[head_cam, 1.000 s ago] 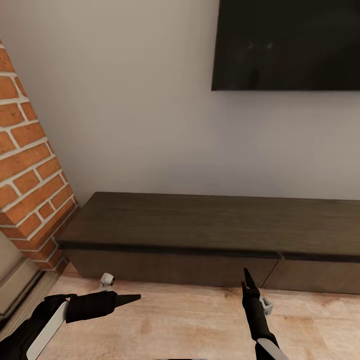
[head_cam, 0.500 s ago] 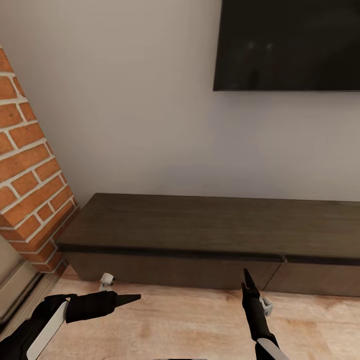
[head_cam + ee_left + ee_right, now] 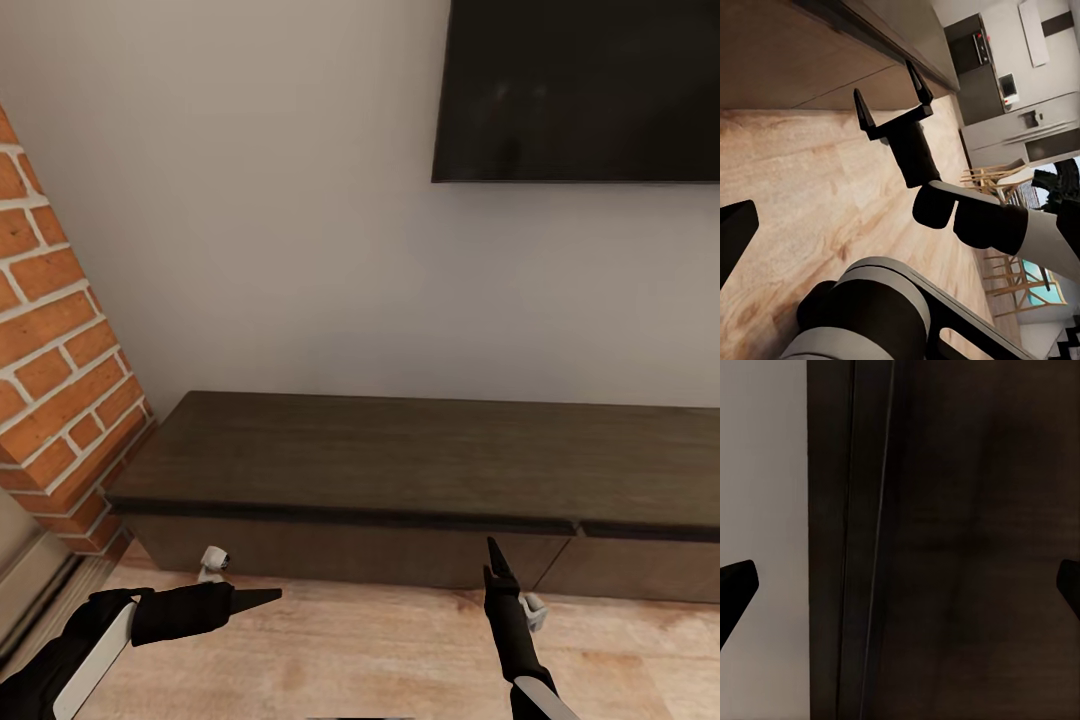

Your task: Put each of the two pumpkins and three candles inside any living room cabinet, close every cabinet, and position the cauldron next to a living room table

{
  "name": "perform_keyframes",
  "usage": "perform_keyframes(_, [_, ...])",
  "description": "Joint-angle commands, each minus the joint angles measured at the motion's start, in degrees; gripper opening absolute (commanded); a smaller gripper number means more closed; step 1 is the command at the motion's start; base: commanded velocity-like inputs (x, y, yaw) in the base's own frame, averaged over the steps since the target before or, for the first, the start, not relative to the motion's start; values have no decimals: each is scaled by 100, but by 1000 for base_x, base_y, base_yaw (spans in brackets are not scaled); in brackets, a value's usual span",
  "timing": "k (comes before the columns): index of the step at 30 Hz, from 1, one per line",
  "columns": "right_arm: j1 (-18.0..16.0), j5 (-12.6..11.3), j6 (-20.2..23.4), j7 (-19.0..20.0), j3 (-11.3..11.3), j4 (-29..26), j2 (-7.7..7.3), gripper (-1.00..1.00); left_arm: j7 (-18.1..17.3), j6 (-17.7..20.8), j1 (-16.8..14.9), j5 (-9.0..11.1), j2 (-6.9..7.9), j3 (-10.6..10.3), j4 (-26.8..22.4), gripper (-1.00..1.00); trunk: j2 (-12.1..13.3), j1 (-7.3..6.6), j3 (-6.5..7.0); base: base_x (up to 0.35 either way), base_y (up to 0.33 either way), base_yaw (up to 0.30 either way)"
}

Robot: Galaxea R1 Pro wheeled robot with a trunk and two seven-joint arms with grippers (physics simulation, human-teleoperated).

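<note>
Long low dark-brown wooden cabinet [image 3: 400, 470] cut off at right, drawers shut. Black wall TV [image 3: 580, 90] cropped. Right gripper [image 3: 894, 103] jaws apart; left gripper [image 3: 262, 598] jaw state unclear.

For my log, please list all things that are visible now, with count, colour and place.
cabinet: one, dark brown, long and low against the wall, drawers shut
TV: one, black, on the wall above the cabinet
wall: one, grey, behind the cabinet
bricks: one column, red, left of the cabinet
floor: pale wood, before the cabinet
left gripper: one, black, low over the floor
right gripper: one, black, open, pointing at the cabinet front
</note>
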Motion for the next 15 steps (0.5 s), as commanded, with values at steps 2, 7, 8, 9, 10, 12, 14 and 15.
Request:
perform_keyframes(2, [-4,-48,-35,14,48,2,-6,100,5,42,-4,39,7,-13,1,100,-2,-1,-5,11,2,0])
perform_keyframes(7, [-4,-45,-40,14,50,2,-6,100,5,42,-4,39,8,-13,1,100,-2,-1,-5,3,0,0])
perform_keyframes(8, [-4,-43,-40,14,50,2,-6,100,5,42,-4,39,8,-13,1,100,-2,-1,-5,0,0,0])
perform_keyframes(9, [-4,-42,-42,11,52,2,-6,100,5,42,-4,39,6,-13,2,100,-2,-1,-5,6,0,0])
perform_keyframes(10, [-4,-40,-43,8,52,2,-6,100,5,42,-4,39,3,-13,1,100,-2,-1,-5,50,0,0])
perform_keyframes(12, [-4,-41,-44,4,52,2,-6,100,5,42,-4,39,1,-15,1,100,-2,-1,-5,83,0,0])
perform_keyframes(14, [-4,-40,-44,-1,51,2,-6,100,5,42,-4,39,0,-15,2,100,-2,-1,-5,48,0,0])
perform_keyframes(15, [-4,-40,-44,-1,50,2,-6,100,5,42,-4,39,0,-15,2,100,-2,-1,-5,30,0,0])
